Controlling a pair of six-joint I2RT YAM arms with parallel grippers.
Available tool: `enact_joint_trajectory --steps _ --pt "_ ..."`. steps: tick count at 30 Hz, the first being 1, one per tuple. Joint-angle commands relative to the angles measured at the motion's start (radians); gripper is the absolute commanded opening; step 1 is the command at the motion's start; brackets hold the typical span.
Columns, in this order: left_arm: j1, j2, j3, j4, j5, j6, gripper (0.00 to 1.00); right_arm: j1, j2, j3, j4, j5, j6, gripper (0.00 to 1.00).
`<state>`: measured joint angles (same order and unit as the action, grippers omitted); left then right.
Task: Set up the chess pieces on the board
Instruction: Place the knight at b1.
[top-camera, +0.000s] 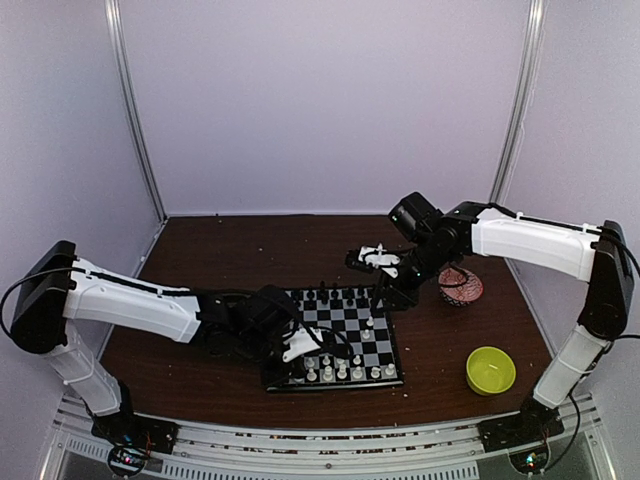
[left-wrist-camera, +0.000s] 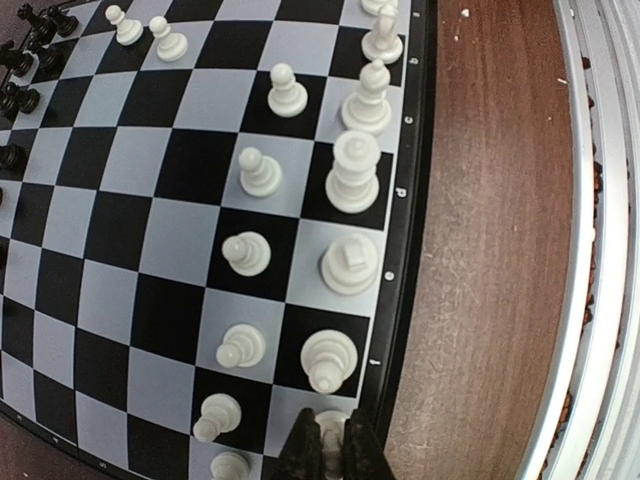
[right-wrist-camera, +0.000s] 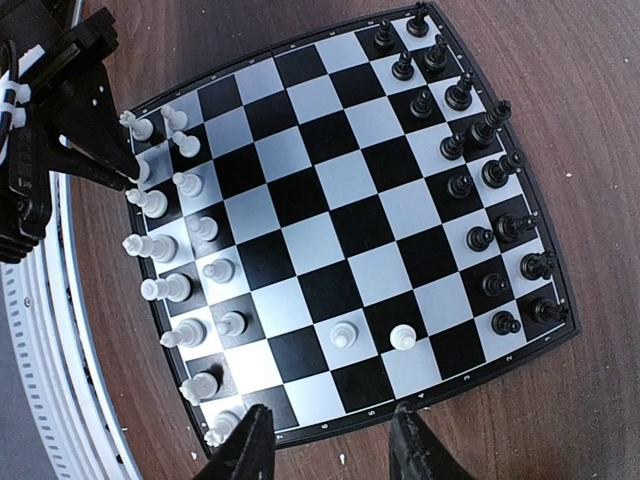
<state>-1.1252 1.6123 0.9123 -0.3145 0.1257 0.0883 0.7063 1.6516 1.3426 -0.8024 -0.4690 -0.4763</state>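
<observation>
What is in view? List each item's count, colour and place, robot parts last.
board: one, black and light-grey checks, table centre.
black chess pieces: sixteen, black, two rows on the board's far side.
white chess pieces: about sixteen, white, near side, two pawns advanced.
red-patterned bowl: one, red and white, right of the board.
yellow-green bowl: one, yellow-green, table's near right.
table: one, dark brown, under everything.
left claw: one, black, at a white back-row piece.
right claw: one, black, open, raised by the board's right edge.

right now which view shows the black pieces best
Right wrist: both rows of black pieces stand clear along the board edge. Top external shows them tiny at the far edge; left wrist catches only a few, top-left corner.
</observation>
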Motion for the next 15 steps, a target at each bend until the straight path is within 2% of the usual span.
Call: enact_joint_trajectory --steps 1,15 --pt "-0.004 0.021 0.028 0.019 -0.022 0.004 0.05 0.000 0.010 0.013 -0.017 -0.010 -0.012 0.38" --pt "-0.004 0.037 0.026 0.002 -0.075 -0.018 0.10 0.000 0.016 0.015 -0.024 -0.014 -0.013 0.38"
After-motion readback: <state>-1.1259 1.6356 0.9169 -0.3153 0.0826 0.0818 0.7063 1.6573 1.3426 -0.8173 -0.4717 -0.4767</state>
